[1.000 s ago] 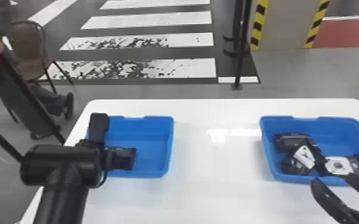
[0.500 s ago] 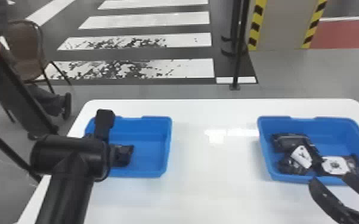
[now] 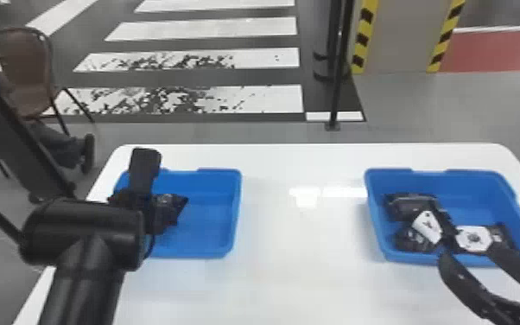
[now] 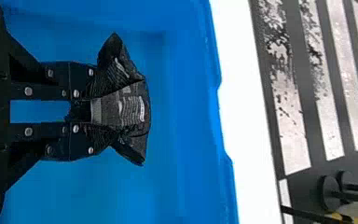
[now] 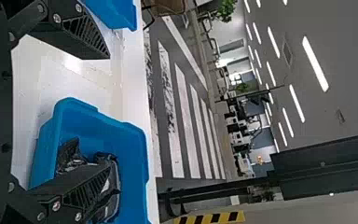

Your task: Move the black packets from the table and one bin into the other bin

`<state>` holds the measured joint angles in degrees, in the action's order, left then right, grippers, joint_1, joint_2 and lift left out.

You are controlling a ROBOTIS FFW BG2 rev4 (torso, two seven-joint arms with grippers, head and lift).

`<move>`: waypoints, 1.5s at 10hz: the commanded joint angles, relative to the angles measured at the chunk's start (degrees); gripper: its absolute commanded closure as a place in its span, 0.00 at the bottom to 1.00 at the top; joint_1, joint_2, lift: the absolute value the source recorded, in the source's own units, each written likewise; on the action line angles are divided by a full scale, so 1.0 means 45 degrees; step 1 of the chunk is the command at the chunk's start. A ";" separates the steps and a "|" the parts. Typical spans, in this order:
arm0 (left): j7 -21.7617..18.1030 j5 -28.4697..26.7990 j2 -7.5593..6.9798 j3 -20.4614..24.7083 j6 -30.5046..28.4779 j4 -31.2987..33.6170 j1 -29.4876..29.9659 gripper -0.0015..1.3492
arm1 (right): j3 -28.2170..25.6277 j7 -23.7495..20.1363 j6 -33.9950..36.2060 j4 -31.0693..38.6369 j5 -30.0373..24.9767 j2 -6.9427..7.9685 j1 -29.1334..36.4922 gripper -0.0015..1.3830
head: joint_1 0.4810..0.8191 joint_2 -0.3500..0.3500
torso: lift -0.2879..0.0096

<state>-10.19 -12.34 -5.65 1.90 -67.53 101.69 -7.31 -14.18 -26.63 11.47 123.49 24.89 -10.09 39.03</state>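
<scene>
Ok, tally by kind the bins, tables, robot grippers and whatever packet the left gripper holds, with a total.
Blue bins: 2
White table: 1
Grippers, left gripper and right gripper: 2
Held black packet: 1
Total: 6

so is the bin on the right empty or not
Not empty: several black packets lie inside the right-hand bin, though some bare blue floor shows beside them.
</scene>
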 commanded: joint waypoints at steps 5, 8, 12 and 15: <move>-0.0137 0.1397 0.0317 0.0161 0.6945 0.4793 0.3873 0.90 | 0.1171 -0.0117 0.0950 0.0666 0.0944 -0.0610 -0.2923 0.14 | 0.63 0.60 | 0.60; -0.0157 0.0940 0.0337 -0.0626 1.1070 0.4761 0.5279 0.90 | 0.2592 -0.0117 0.2294 0.1229 0.1680 -0.0903 -0.5111 0.15 | 0.63 0.60 | 0.60; -0.0157 0.1778 -0.0405 -0.2937 1.2695 0.4605 0.5498 0.90 | 0.4344 -0.0097 0.2544 0.0291 0.1985 -0.1118 -0.7111 0.15 | 0.51 0.61 | 0.60; -0.0157 0.2159 -0.0855 -0.4155 1.3164 0.4605 0.5186 0.90 | 0.5182 -0.0097 0.2481 -0.0302 0.2086 -0.1157 -0.7861 0.14 | 0.48 0.54 | 0.60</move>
<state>-10.90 -2.86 -9.14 -15.92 -8.98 122.41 16.21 8.47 -27.07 22.80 122.90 34.18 -15.29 4.25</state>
